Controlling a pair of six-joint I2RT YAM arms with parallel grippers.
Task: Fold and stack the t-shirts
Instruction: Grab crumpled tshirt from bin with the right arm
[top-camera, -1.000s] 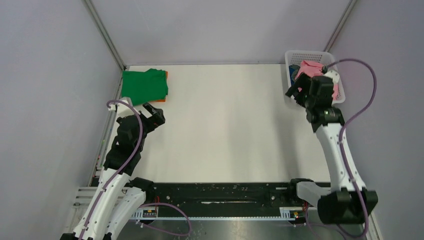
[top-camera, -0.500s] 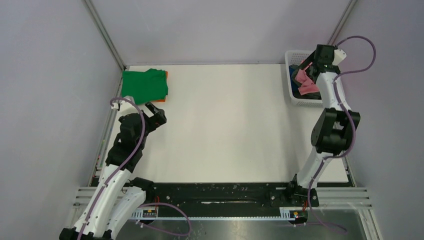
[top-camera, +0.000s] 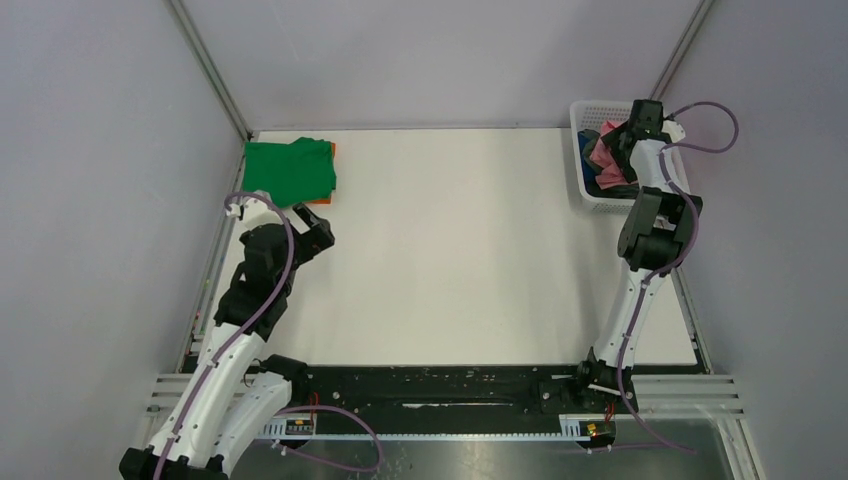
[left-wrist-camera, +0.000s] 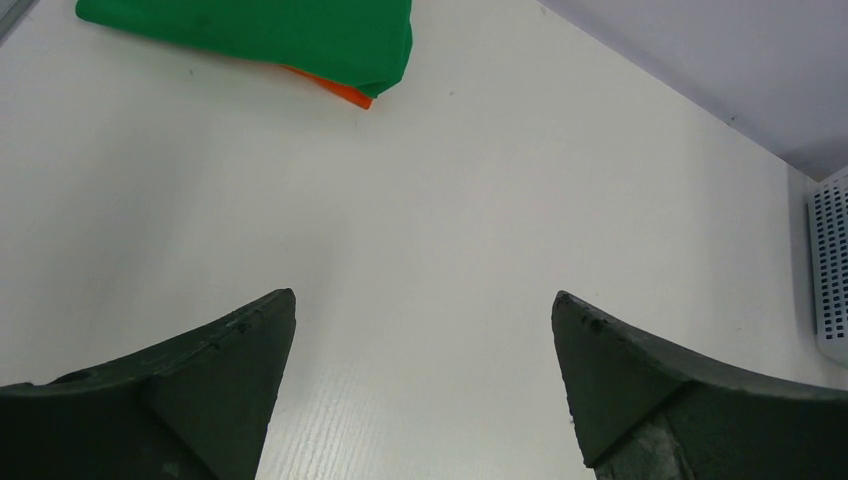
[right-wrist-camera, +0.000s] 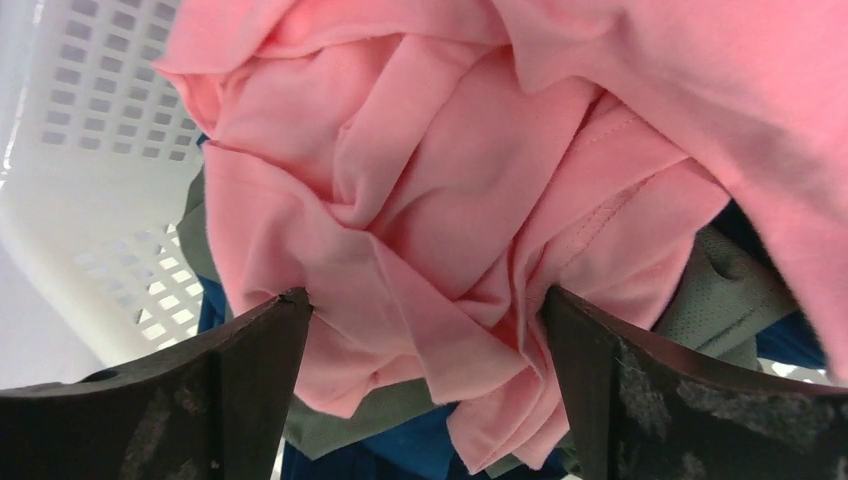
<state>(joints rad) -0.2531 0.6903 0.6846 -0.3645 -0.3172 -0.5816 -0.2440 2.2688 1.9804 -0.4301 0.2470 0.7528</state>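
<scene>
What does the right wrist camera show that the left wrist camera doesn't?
Only right wrist: the crumpled pink t-shirt, lying on grey cloth and blue cloth, with the right gripper open over it. Only left wrist: the folded green t-shirt on an orange one, the table, the left gripper open. Both: the white basket, just a sliver at the left wrist view's right edge.

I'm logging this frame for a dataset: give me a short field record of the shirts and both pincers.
stack: green t-shirt on orange t-shirt, table's far left corner
basket: white, far right; crumpled pink t-shirt above grey cloth and blue cloth
left pincer: open, empty, over the table near the stack
right pincer: open, jaws straddling pink t-shirt
</scene>
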